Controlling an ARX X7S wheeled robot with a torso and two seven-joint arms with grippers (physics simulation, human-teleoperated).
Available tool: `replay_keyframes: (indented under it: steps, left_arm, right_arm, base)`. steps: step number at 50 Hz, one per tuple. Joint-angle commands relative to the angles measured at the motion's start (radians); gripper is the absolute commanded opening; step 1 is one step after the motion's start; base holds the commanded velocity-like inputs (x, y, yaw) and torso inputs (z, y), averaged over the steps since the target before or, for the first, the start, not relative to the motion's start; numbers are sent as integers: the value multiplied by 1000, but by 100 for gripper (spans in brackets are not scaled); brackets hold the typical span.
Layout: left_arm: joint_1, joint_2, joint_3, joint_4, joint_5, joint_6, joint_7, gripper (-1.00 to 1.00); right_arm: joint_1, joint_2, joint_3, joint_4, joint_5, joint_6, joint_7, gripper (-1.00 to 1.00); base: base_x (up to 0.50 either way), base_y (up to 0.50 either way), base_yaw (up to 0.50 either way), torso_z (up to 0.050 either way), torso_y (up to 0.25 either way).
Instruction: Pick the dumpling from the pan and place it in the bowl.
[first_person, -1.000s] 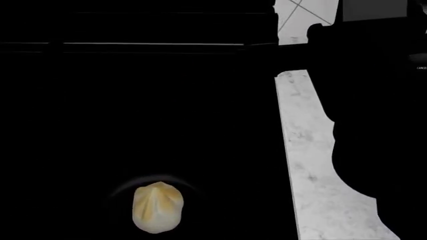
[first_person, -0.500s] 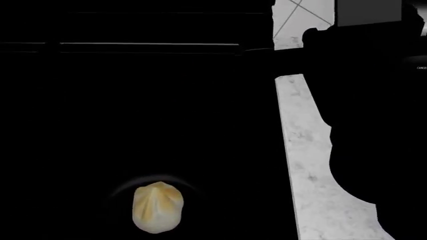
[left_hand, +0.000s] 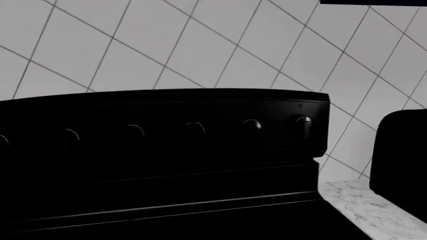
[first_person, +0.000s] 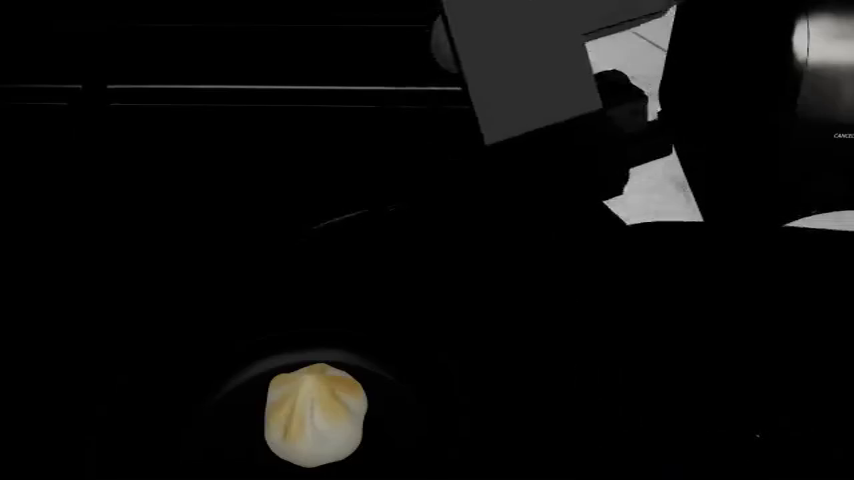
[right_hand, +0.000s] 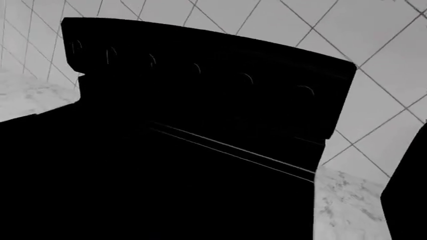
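White diagonal wall tile (left_hand: 200, 45) backs a black stove (left_hand: 160, 165), whose raised back panel carries a row of round knobs (left_hand: 251, 125). Pale veined marble table (right_hand: 343, 205) flanks the stove in both wrist views.

Task object: the dumpling (first_person: 315, 415) sits low in the head view, inside a faint curved rim highlight that I take for the pan (first_person: 238, 380). Pan is black on black; handle not made out. The bowl's pale rim just shows at the right edge of the head view, mostly hidden by the arm.

A large dark arm (first_person: 747, 150) with a flat grey panel fills the upper right of the head view. Neither wrist view shows any fingers, so I cannot tell whether either set is open or closed. Nothing is gripping the dumpling.

Risks, as judged:
- Pan rim nearly invisible, so a descending arm could clip it and shove the pan, rolling the dumpling.
- Arm blocks much of the head view, so approach may be partly blind.
- Dumpling looks soft and rounded, so a hard squeeze could crush it and an off-centre one could squirt it out.
- Bowl mostly hidden, so the placing spot has to be found first.

Materials: dumpling pale cream, pleated, ridged toward the top, lightly browned, matte. Stove smooth, dark, with thin glints. Tile flat, thin grout lines.
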Motion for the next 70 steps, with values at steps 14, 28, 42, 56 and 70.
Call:
replay_keyframes:
  steps: [14,28,42,56,70]
  left_arm:
    - [9,-18,-23,7,-11,-1,-11,100]
    - [55,-58,-94,26,1,9,-29,100]
    - [152,-131,-295,116,7,-27,-42,100]
    - [189,-142,-354,139,2,-28,-40,100]
    - [191,-137,-342,108,4,0,-42,100]
  right_arm:
    - [-63,-26,-180,43,183,-40,43,100]
    - [-94,-1,-219,53,157,-74,-10,100]
    - [-108,20,-242,50,173,-97,-19,100]
    - [-114,34,-277,60,192,-110,-19,100]
    - [-121,42,-317,62,213,-117,-12,100]
  base:
    - [0,0,0,0,0]
    - [0,0,0,0,0]
    - [0,0,0,0,0]
    - [0,0,0,0,0]
    - [0,0,0,0,0]
